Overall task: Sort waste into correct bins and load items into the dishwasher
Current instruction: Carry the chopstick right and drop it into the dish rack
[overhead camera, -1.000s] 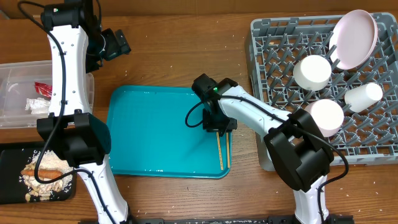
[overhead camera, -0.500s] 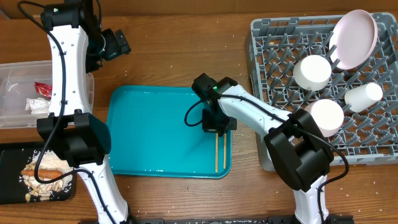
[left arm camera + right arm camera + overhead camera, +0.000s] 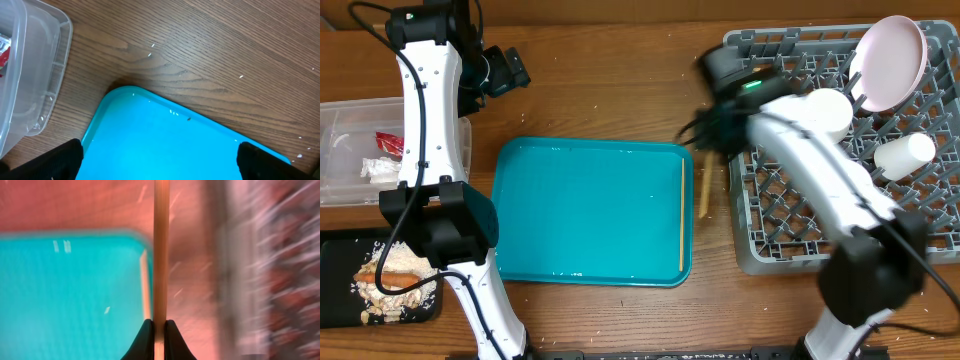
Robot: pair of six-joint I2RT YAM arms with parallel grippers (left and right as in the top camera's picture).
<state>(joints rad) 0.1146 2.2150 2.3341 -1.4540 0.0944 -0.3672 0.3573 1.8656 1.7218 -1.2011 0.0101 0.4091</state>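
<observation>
My right gripper (image 3: pixel 718 138) is shut on a thin wooden chopstick (image 3: pixel 702 190), lifted between the teal tray (image 3: pixel 590 215) and the grey dish rack (image 3: pixel 760 235); the arm is blurred. In the right wrist view the jaws (image 3: pixel 159 326) pinch that chopstick (image 3: pixel 161 255). A second chopstick (image 3: pixel 682 215) lies along the tray's right edge. The rack holds a pink plate (image 3: pixel 890 60), a white bowl (image 3: pixel 825 115) and a white cup (image 3: pixel 905 155). My left gripper (image 3: pixel 505 70) is open and empty above the tray's far left corner (image 3: pixel 162 165).
The clear tub (image 3: pixel 340 120) at the left holds a red wrapper (image 3: pixel 388 142) and white tissue (image 3: pixel 375 168). The black tray (image 3: pixel 335 250) at the front left holds a sausage-like stick (image 3: pixel 390 270) and pale scraps. The tub's corner shows in the left wrist view (image 3: pixel 30 75).
My right gripper has lifted one chopstick off the tray and swung it up and right toward the rack. The other chopstick stays on the tray. The left arm has not moved.
</observation>
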